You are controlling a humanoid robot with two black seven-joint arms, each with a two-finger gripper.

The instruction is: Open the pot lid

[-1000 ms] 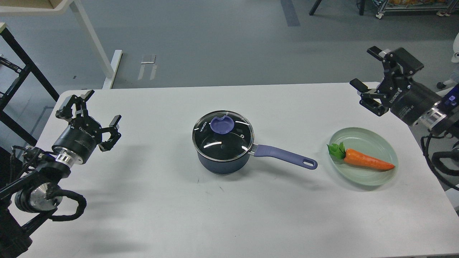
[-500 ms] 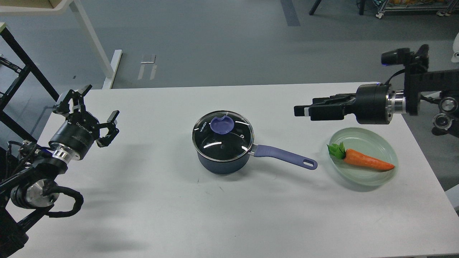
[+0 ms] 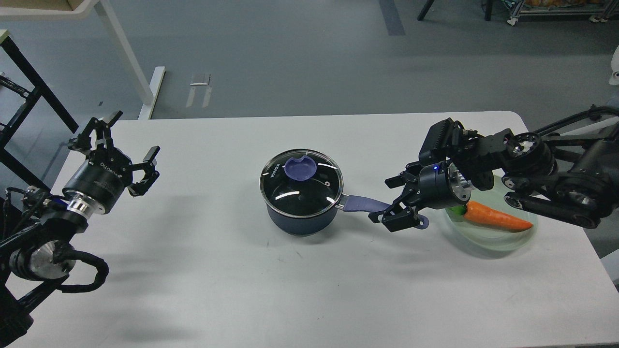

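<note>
The right end effector [image 3: 389,199], which a moment ago hung level above the pale green plate [image 3: 488,241], now sits low over the far end of the pot's lavender handle [image 3: 360,203], fingers spread on either side and gripping nothing. The pot [image 3: 300,220] stands mid-tabletop [image 3: 217,280] with the lid [image 3: 301,181] seated, so this looks like bracing the handle first. The left end effector [image 3: 128,150] hovers open, well apart.

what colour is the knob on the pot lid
Lavender-purple. The knob sits flat on the clear glass lid, seen best in the head view.
</note>
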